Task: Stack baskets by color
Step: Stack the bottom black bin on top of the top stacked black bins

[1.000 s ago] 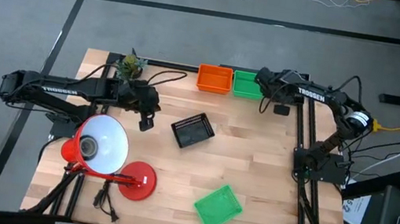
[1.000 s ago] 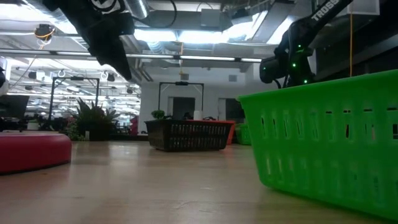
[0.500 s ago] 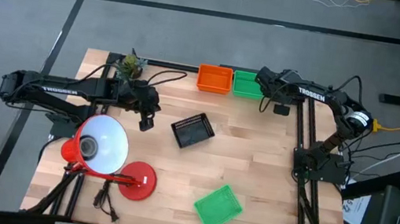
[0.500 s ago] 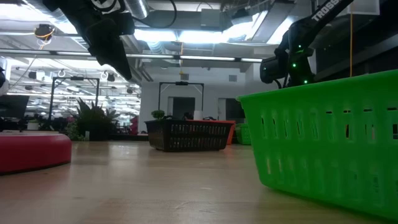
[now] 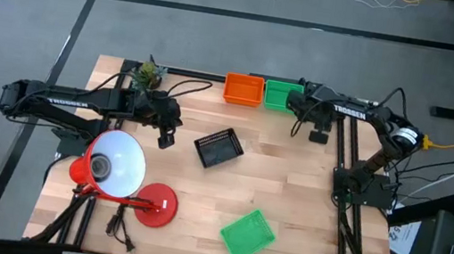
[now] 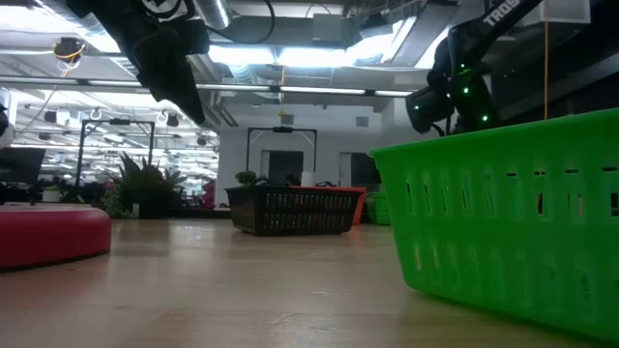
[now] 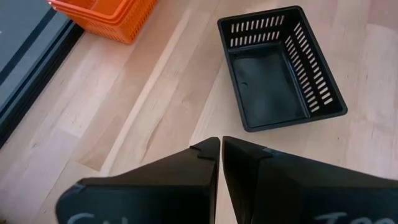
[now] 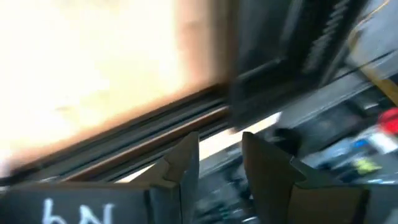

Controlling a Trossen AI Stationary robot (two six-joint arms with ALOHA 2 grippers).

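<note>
Your left gripper (image 7: 221, 144) is hovering over the wooden table (image 5: 290, 190) with its fingers pressed nearly together, gripping nothing. Just ahead of it, a black basket (image 5: 218, 147) is sitting upright and apart from the fingertips; an orange basket stack (image 5: 243, 89) is waiting farther off at the table's far edge, touching a green basket stack (image 5: 280, 94) beside it. Your right gripper (image 5: 319, 134) is hanging just beside that green stack, near the table's right edge, fingers parted and carrying nothing. A lone green basket (image 5: 247, 235) is lying well away from both grippers, near the front. A red lamp (image 5: 117, 169) is standing close beside your left arm.
</note>
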